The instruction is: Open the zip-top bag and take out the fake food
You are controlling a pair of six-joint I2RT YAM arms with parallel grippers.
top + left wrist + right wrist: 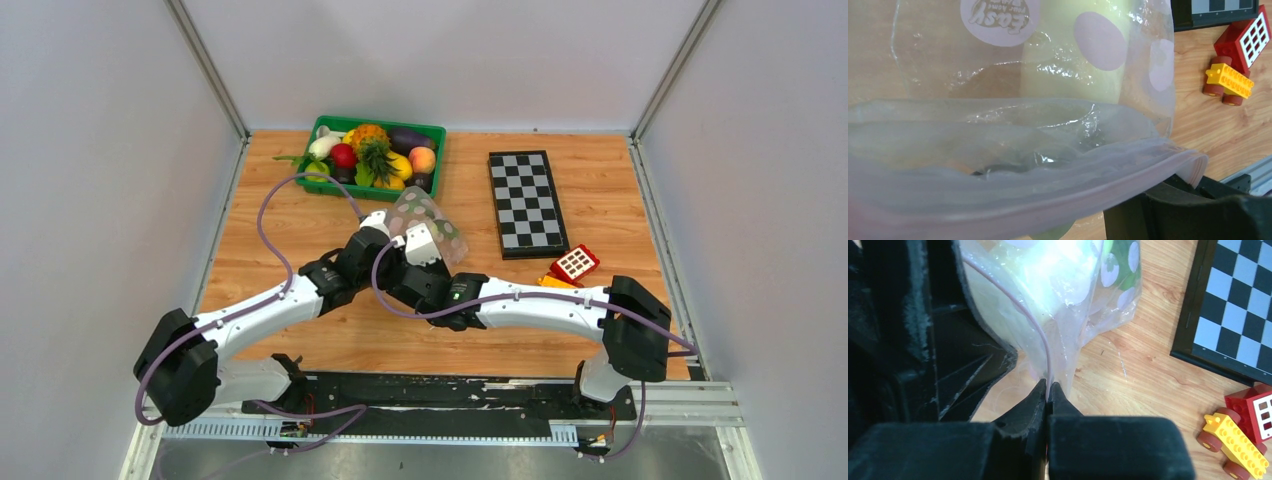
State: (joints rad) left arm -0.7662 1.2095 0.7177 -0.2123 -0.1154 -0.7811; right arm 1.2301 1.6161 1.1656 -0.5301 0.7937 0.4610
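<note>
Surface [300, 200]: loaded green tray [436, 127] at 12 o'clock, zip-top bag [432, 222] at centre. Right gripper [1048, 390] is pinched shut on the bag's pink zip edge. Left gripper [388, 223] is at the bag's 9 o'clock, about half open. Mouth looks parted, so opening is roughly done. Pale fake food [1073, 60] is inside, not yet out.

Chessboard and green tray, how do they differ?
The chessboard is flat, black-and-white checkered and bare; the green tray has raised walls and holds toy produce. The tray sits by the far edge, the chessboard to its right. Both are rectangular and rest on the wooden table.
</note>
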